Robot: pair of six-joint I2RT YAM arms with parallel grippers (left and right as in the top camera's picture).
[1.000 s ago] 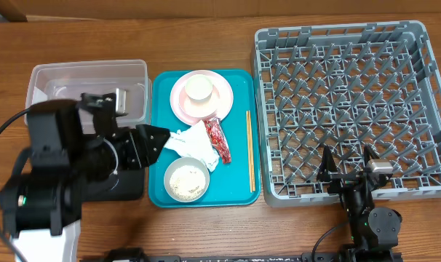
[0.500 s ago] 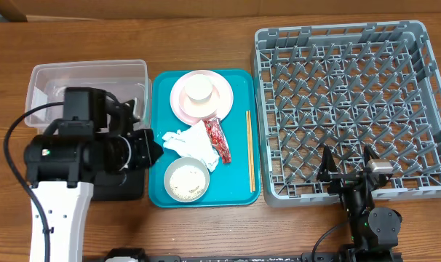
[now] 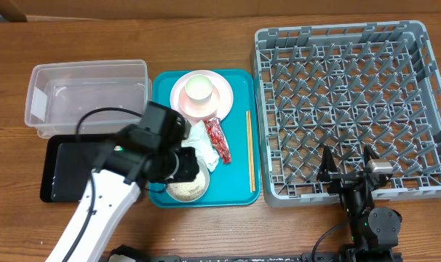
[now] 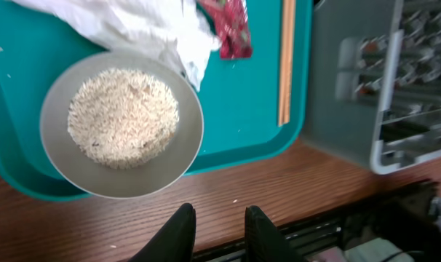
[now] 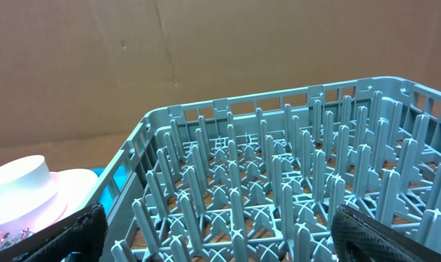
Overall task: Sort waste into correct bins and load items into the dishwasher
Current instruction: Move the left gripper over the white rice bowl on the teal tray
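My left gripper hangs over the teal tray's front left, just above a whitish bowl of white rice. Its fingers stand a narrow gap apart with nothing between them. The crumpled white napkin and red wrapper lie beside the bowl. A white cup stands on the pink plate at the tray's back. My right gripper is wide open and empty over the front edge of the grey dishwasher rack.
A clear tub and a black tray sit left of the teal tray. A pair of wooden chopsticks lies along the tray's right side, next to the rack's wall.
My left arm has swung right, from over the black tray and tub to over the teal tray by the rice bowl. The right arm has not moved.
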